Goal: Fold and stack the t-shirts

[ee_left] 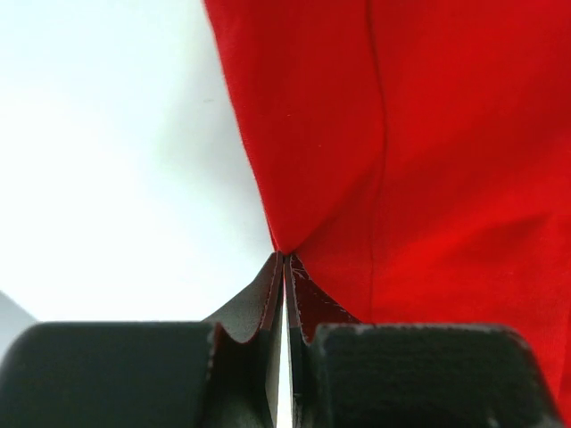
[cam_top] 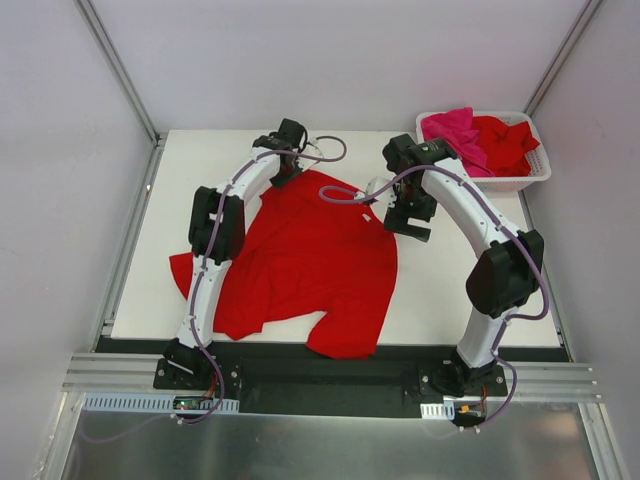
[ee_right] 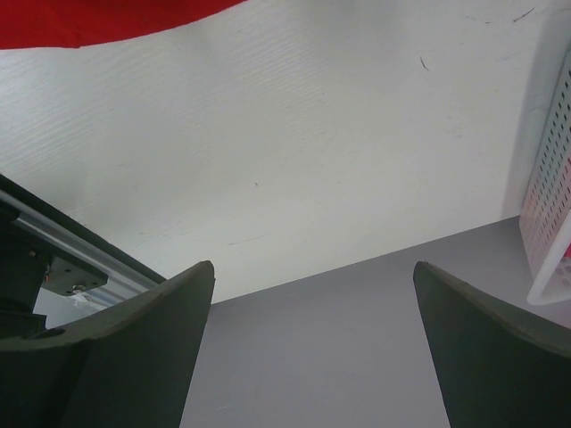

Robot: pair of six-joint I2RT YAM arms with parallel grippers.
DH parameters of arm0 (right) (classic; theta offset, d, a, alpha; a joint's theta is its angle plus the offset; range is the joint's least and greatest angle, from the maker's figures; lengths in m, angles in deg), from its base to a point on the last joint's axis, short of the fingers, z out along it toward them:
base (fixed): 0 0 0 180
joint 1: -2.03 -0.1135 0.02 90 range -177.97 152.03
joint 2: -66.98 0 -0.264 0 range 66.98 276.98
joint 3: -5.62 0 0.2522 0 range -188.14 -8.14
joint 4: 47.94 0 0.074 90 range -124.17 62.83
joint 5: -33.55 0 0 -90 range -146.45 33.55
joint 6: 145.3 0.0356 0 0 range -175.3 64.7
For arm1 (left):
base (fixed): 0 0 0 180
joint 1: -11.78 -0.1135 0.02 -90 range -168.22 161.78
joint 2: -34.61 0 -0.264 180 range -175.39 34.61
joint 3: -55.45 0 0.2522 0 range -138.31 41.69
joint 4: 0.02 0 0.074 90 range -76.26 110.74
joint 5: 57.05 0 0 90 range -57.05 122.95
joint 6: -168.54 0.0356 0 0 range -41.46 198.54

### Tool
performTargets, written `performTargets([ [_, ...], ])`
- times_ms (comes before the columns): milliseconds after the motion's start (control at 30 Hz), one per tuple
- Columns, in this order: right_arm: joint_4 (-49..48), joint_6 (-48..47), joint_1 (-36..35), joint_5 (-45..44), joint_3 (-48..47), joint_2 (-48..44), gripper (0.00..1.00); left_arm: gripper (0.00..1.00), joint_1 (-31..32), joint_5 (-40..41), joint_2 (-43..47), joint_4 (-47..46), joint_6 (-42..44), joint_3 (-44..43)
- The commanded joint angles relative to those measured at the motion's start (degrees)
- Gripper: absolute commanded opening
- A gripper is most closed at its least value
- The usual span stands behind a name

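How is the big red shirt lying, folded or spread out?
Spread out: the red shirt lies open across the table, a sleeve sticking out, left gripper pinching its edge.

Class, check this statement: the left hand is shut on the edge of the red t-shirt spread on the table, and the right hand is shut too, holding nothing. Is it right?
One slip: the right hand is open, not shut; the right wrist view shows its fingers wide apart. The left hand is shut on the red t-shirt, and the right holds nothing.
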Motion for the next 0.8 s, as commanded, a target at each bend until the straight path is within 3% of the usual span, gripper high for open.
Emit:
performTargets([
  [0,7.22,0.3,-0.33,-0.6,-0.13,-1.0,0.96,0.0,-0.51,2.69,-0.86,-1.0,3.14,-2.82],
  [367,7.4,0.13,-0.59,-1.04,0.31,-0.74,0.96,0.0,0.72,2.33,4.24,-1.71,0.94,-1.5],
  [767,7.57,0.13,-1.2,-1.92,1.1,-1.44,0.96,0.0,-1.48,6.11,2.84,-3.73,7.79,-5.02],
])
